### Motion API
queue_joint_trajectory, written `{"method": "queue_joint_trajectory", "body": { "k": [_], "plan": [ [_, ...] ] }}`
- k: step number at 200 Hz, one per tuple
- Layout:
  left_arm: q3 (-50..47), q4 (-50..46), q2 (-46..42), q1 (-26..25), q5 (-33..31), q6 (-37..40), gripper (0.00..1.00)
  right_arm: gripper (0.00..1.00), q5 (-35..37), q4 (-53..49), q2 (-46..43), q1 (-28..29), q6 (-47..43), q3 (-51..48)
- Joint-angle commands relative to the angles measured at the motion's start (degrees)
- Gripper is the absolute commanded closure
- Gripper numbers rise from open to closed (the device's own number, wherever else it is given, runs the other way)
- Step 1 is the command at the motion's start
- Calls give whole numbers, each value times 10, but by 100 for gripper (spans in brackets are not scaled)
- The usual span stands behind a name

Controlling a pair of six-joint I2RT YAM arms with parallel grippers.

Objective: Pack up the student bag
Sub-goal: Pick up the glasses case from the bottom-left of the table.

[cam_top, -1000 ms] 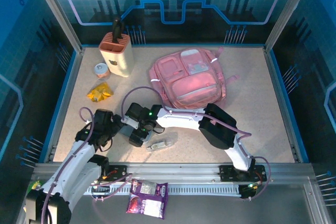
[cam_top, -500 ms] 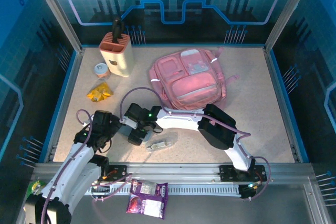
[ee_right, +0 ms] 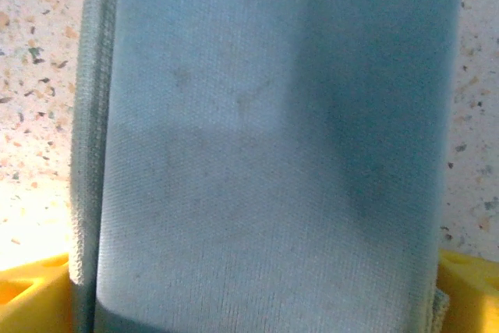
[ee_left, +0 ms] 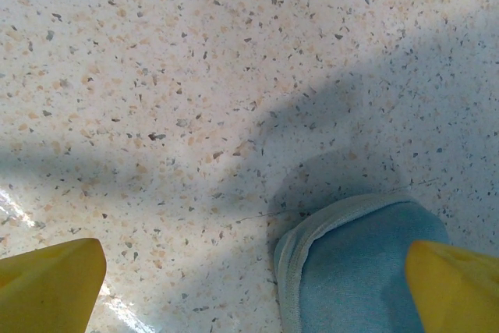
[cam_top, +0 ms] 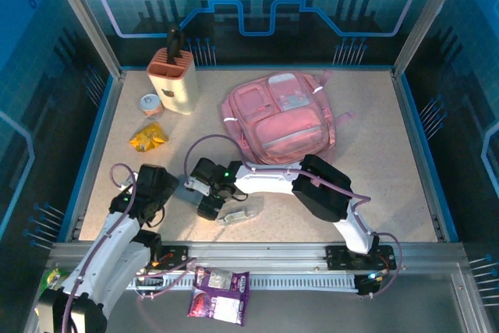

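Pink student bag (cam_top: 279, 118) lies flat at the back of the table (cam_top: 382, 169), well apart from 2 grippers.
It looks soft, light and floppy, so take a strap or the top rim. Right gripper (ee_right: 249, 295) is closing around a grey-blue pencil case (ee_right: 265, 138); left gripper (ee_left: 251, 271) is spread wide.

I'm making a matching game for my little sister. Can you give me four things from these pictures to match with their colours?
Things:
1. student bag
2. pencil case
3. crinkly packet
4. packet on the front rail

Colours:
A. yellow
B. purple
C. pink
D. grey-blue

Pairs: 1-C, 2-D, 3-A, 4-B
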Motion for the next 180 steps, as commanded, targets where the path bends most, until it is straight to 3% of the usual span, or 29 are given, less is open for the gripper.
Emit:
{"method": "queue_joint_trajectory", "body": {
  "k": [1, 88, 180],
  "plan": [
    [19, -8, -6, 7, -11, -7, 1, 6, 10, -17, 18, -5, -3, 2],
    [55, -16, -26, 7, 12, 22, 1, 24, 1, -27, -38, -10, 10, 8],
    [120, -22, -21, 7, 58, 99, 1, 30, -19, -35, -186, -49, 61, -85]
  ]
}}
